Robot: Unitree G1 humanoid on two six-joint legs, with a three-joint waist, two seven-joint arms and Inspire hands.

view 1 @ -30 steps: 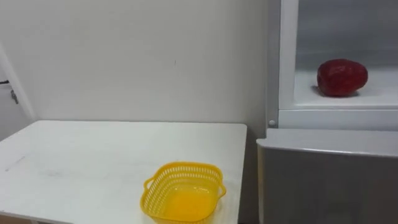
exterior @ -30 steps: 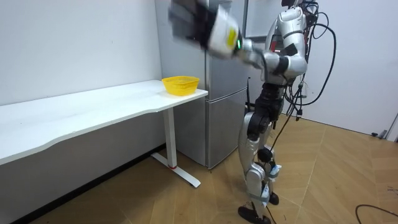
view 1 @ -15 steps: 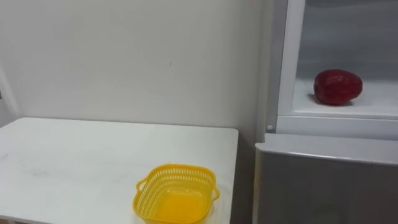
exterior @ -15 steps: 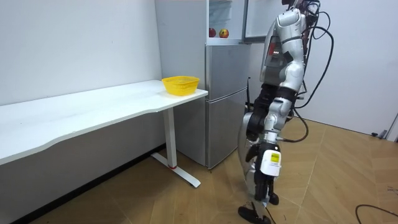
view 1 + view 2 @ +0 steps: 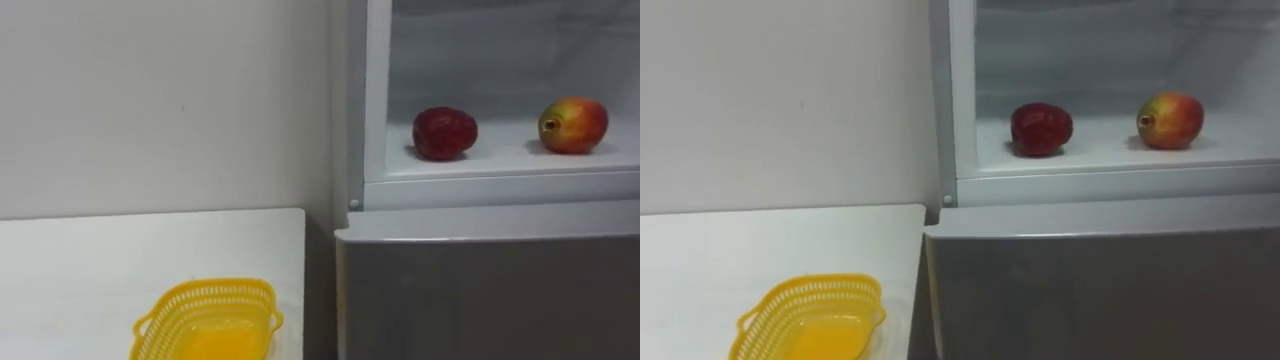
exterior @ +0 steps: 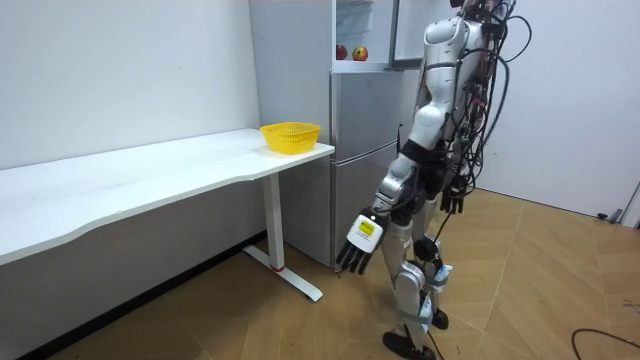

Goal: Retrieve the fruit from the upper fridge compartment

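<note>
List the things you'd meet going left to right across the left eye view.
yellow basket → dark red fruit → red-and-yellow fruit. Both fruits sit apart on the upper fridge shelf.

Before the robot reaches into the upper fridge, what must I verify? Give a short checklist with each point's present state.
1. Upper fridge open: ok, its shelf is exposed.
2. Fruit in sight: ok, dark red fruit and red-yellow fruit lie apart on the shelf.
3. Way to the fruit free: ok, nothing stands before them.
4. Left hand free: ok, it hangs low, fingers relaxed, empty.
5. Right hand free: cannot tell, it hangs at the robot's side.
6. Yellow basket ready: ok, upright and empty on the white table beside the fridge.
</note>
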